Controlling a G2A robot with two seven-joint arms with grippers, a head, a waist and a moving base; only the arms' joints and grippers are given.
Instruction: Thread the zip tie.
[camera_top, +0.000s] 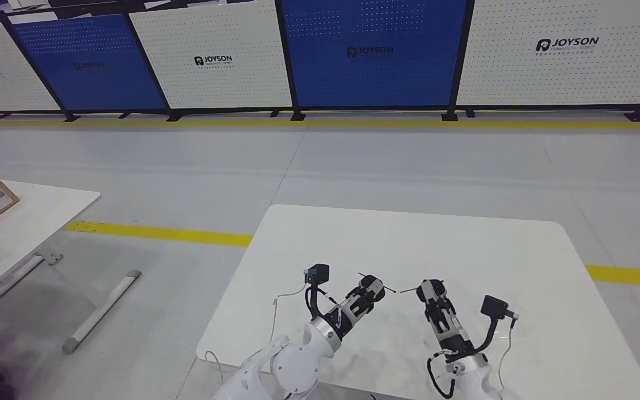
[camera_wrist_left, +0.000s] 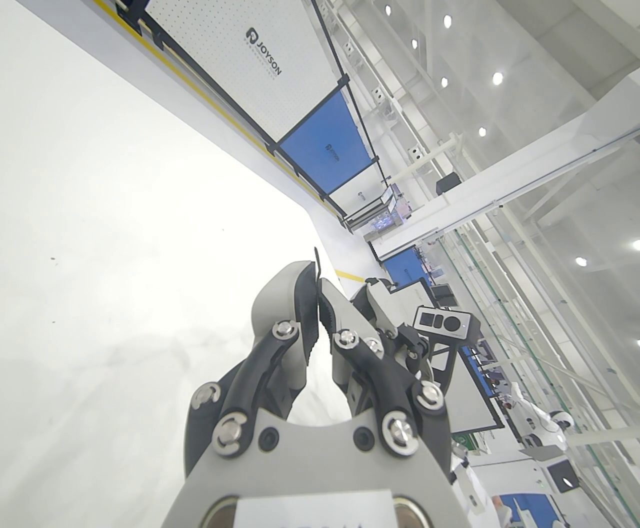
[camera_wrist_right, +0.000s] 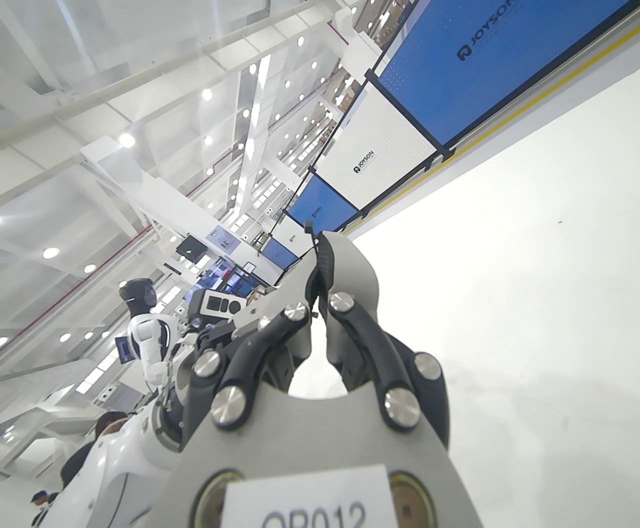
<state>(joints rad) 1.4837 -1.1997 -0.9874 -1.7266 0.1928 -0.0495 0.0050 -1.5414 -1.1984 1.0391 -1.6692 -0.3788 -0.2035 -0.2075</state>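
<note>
Two separate thin black zip ties point at each other across the short gap between my two grippers above the white table (camera_top: 480, 250). My left gripper (camera_top: 372, 287) is shut on one zip tie; a short black tip of the zip tie (camera_wrist_left: 316, 259) pokes out past the closed fingertips of the left gripper (camera_wrist_left: 318, 282). My right gripper (camera_top: 430, 292) is shut on the other zip tie. In the right wrist view this zip tie (camera_wrist_right: 310, 231) sticks out beyond the pressed fingertips of the right gripper (camera_wrist_right: 320, 252). The right gripper (camera_wrist_left: 374, 300) sits close to the right of the left one.
The table's front edge lies close under both arms, with bare tabletop beyond and to the right. A second white table (camera_top: 40, 215) stands off to the left. Blue and white perforated panels (camera_top: 370, 50) line the far side of the floor.
</note>
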